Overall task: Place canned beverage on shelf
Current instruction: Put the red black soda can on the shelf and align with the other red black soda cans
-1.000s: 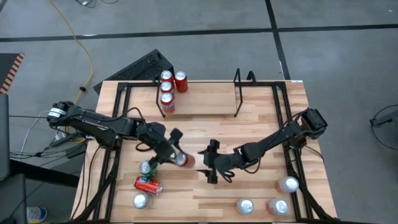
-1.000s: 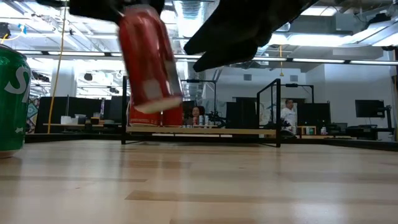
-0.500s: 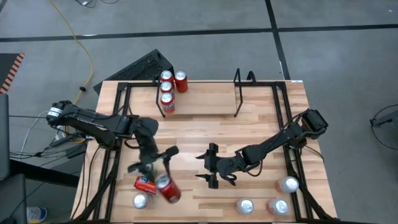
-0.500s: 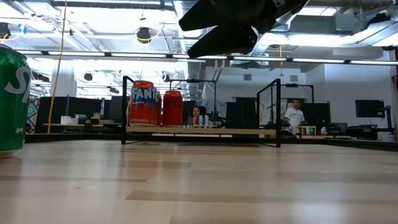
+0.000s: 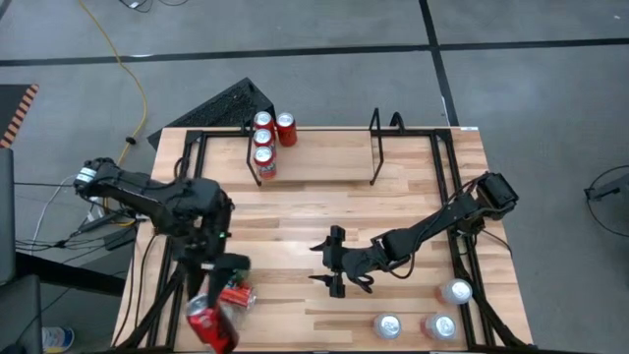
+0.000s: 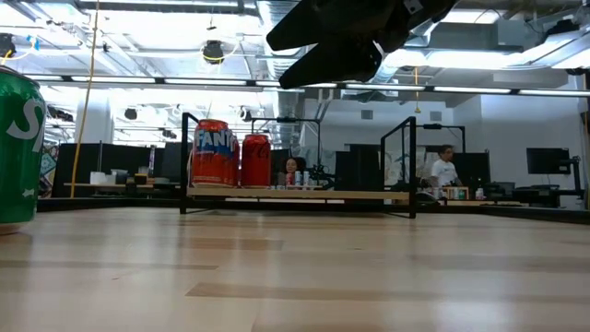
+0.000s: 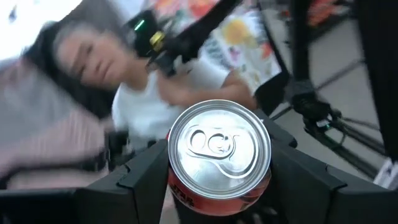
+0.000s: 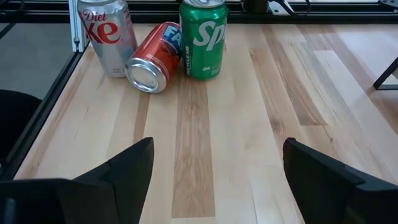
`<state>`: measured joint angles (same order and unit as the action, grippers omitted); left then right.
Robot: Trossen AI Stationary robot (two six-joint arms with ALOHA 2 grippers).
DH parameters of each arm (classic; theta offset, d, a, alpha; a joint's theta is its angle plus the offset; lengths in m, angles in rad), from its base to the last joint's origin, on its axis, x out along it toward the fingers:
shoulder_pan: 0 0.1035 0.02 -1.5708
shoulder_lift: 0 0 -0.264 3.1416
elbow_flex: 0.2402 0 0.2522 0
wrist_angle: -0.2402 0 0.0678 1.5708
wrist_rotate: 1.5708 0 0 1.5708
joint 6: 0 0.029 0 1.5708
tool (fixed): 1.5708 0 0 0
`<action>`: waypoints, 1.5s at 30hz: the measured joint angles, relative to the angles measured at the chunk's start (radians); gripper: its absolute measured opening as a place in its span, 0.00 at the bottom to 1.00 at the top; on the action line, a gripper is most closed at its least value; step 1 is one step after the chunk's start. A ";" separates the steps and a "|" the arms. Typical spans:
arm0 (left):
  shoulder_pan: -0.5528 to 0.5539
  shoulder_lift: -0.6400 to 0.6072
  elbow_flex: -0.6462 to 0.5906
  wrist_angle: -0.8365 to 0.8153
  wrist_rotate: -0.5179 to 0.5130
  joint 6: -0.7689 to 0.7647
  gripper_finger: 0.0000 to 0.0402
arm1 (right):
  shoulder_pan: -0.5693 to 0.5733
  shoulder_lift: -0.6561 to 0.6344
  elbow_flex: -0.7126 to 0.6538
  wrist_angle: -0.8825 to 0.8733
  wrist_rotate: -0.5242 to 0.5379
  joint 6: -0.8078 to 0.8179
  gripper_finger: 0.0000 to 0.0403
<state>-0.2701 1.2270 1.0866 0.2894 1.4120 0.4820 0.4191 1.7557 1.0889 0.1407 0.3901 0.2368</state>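
Left gripper (image 5: 211, 317) hangs at the surface's (image 5: 324, 206) near-left edge, fingers pinching a red can (image 5: 209, 326). Right gripper (image 5: 331, 263) hovers mid-surface, fingers spread. Shelf (image 5: 314, 152) at the far edge holds cans (image 5: 263, 147) on its left; its right stands free.

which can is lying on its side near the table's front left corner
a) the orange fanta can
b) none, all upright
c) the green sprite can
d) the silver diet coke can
a: in the right wrist view the orange Fanta can lies tipped with its end showing, between the upright Diet Coke can and the upright green Sprite can.
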 joint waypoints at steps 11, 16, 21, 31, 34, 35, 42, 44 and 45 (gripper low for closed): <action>-0.034 0.000 0.000 0.016 -0.059 0.061 0.58 | -0.003 0.068 0.000 0.039 -0.003 0.003 0.82; -0.042 0.000 0.000 0.016 -0.293 0.024 0.57 | -0.012 0.090 -0.001 0.056 0.001 0.013 0.82; -0.041 -0.003 -0.001 0.004 -0.732 -0.113 0.57 | -0.024 0.098 0.000 0.060 0.002 0.035 0.82; -0.033 -0.036 -0.002 -0.232 -1.626 -0.291 0.57 | -0.020 0.098 0.000 0.076 0.001 0.068 0.82; -0.026 -0.055 -0.002 -0.308 -1.839 -0.340 0.57 | -0.021 0.098 0.000 0.080 0.001 0.078 0.82; -0.025 -0.061 -0.002 -0.332 -1.903 -0.362 0.57 | -0.021 0.098 0.000 0.080 0.001 0.078 0.82; 0.011 -0.071 -0.002 -0.440 -2.102 -0.440 0.57 | -0.032 0.098 0.000 0.087 0.001 0.099 0.82; 0.037 -0.064 -0.002 -0.464 -2.105 -0.471 0.57 | -0.036 0.098 0.000 0.090 0.001 0.120 0.82; 0.052 -0.063 -0.002 -0.481 -2.101 -0.499 0.58 | -0.039 0.098 0.000 0.092 0.002 0.130 0.82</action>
<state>-0.2178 1.1639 1.0847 -0.1914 -0.6894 -0.0173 0.3804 1.8542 1.0889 0.2326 0.3916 0.3669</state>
